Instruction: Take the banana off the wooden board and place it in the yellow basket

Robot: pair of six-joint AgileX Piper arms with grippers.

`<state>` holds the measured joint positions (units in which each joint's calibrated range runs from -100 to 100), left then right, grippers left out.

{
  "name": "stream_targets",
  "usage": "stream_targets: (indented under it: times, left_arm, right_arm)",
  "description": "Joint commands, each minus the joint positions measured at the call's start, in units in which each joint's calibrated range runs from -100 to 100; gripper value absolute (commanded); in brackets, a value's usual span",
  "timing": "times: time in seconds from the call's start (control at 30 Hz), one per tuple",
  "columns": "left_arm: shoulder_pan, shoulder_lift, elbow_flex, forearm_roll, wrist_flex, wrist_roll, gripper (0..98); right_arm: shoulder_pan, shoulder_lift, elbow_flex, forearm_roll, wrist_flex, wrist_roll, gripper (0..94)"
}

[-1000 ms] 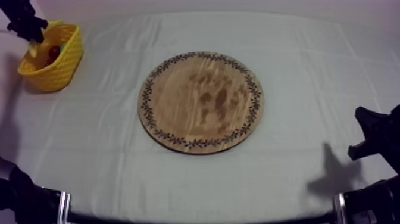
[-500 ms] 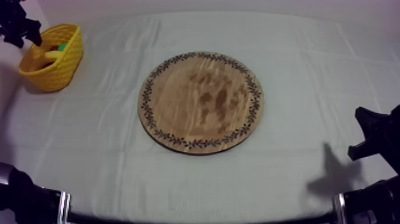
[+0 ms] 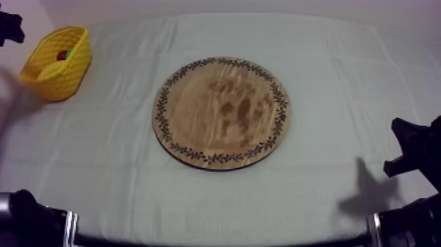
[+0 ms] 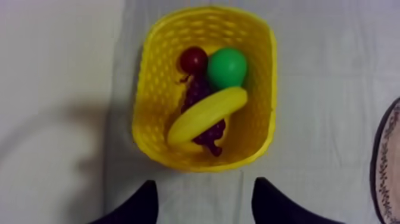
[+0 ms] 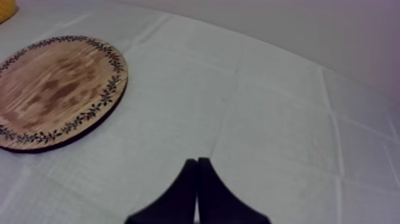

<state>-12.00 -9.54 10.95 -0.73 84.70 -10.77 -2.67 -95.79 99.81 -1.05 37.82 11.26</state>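
The banana [image 4: 205, 113] lies aslant inside the yellow basket [image 4: 265, 107], on top of a bunch of dark grapes [image 4: 198, 89]. A small red fruit [image 4: 193, 59] and a round green fruit [image 4: 227, 67] sit beside it. My left gripper [image 4: 205, 205] hovers above the basket's near rim, open, with nothing between its fingers. In the top view the left gripper [image 3: 10, 26] is at the far left corner, just beyond the basket [image 3: 65, 79]. The wooden board [image 3: 222, 112] is bare. My right gripper [image 5: 196, 190] is shut on nothing, low at the right [image 3: 413, 148].
The basket stands near the table's far left edge, with the cloth's edge beside it. The board [image 5: 56, 89] lies mid-table, left of the right gripper. Its patterned rim [image 4: 390, 167] shows beside the basket.
My left gripper has pulled up and away from the basket towards the far left corner, leaving the banana inside. The right arm has not moved.
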Motion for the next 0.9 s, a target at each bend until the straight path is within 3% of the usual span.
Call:
stream_targets:
  times: [0.0,0.47,0.67,0.87]
  left_arm:
    - [0.23,-11.66,2.16,0.18,-0.41,0.28,52.3]
    - [6.3,-38.6,18.72,1.46,-7.37,2.17,8.5]
    - [8.99,-46.92,30.03,2.6,-15.84,2.89,1.4]
    - [10.18,-56.52,48.27,3.9,-29.93,2.61,0.2]
  right_arm:
    - [-0.01,0.03,-0.03,0.0,0.01,0.0,0.2]
    - [-0.01,0.03,-0.03,0.0,0.01,0.0,0.2]
    - [-0.01,0.03,-0.03,0.0,0.01,0.0,0.2]
    - [-0.01,0.03,-0.03,0.0,0.01,0.0,0.2]
